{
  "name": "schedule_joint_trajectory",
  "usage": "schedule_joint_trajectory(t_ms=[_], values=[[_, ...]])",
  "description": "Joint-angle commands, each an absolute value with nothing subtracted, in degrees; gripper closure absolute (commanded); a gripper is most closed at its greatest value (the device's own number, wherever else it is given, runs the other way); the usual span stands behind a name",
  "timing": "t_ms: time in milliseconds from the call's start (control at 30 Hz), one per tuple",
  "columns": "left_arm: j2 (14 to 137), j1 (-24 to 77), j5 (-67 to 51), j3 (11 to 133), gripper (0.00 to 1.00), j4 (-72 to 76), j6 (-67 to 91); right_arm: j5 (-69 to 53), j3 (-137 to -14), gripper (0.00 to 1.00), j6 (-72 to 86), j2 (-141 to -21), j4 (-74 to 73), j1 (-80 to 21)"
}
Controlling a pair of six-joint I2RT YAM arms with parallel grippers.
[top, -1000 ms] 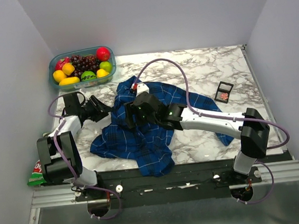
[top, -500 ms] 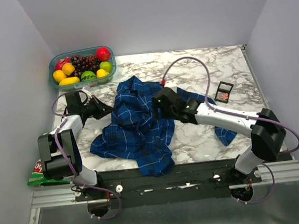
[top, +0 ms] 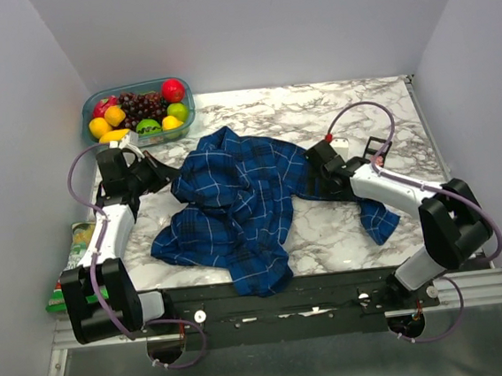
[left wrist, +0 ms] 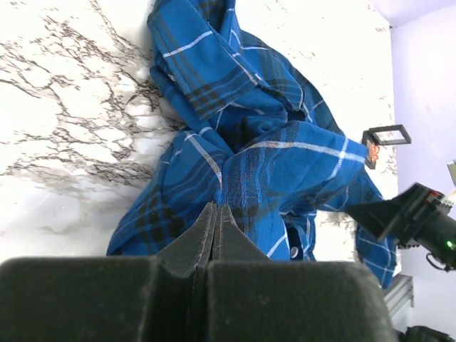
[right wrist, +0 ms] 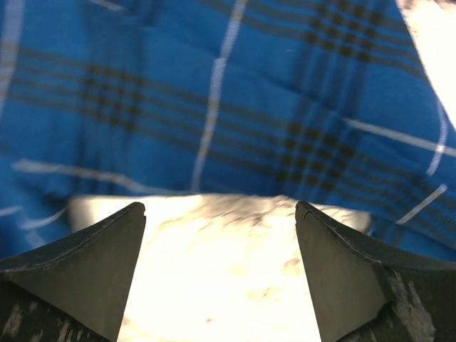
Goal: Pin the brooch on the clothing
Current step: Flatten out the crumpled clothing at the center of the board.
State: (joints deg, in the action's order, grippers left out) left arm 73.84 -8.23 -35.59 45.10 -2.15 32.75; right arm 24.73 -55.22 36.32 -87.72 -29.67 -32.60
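Shirt: crumpled, mid-table. Your right gripper: wide apart, empty, at its right edge. Your left gripper: pressed together, holding a pinch of the shirt, just left. Brooch: possibly the reddish speck at the black case.

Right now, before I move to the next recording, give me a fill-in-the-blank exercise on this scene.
The left end effector is ___.
The right end effector is ___ and holds nothing.
The crumpled plaid shirt is mostly ___.
The container at the far left corner of the table holds ___.
Missing words: shut; open; blue; fruit.
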Motion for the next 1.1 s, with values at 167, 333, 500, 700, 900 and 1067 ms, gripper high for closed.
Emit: schedule_joint_trajectory(t_ms=[167, 333, 500, 700, 900, 1067], values=[[70.76, -7.74, -27.87, 46.31, 1.0, -6.41, 27.17, 27.51, -60.29, 0.07, 35.77, -97.37, -31.38, -28.83], [66.01, -7.3, -19.98, 48.6, 1.0, -10.63, 23.39, 26.19, -60.82, 0.32, 35.77, -98.96, -31.11, -27.43], [61.53, -6.42, -9.42, 55.8, 1.0, -14.93, 19.26, 25.31, -60.21, 0.8, 35.42, -98.53, -31.11, -25.93], [59.68, -6.33, 13.9, 63.1, 1.0, -18.8, 11.43, 24.7, -57.84, 0.99, 35.68, -96.6, -31.11, -24.08], [60.2, -6.33, 21.78, 63.37, 1.0, -16.36, 7.04, 24.52, -56.34, 0.99, 35.24, -94.75, -30.76, -22.94], [66.0, -8.87, 27.96, 65.64, 1.0, -18.8, 6.94, 24.17, -55.11, 0.99, 35.6, -94.04, -30.59, -22.06]])
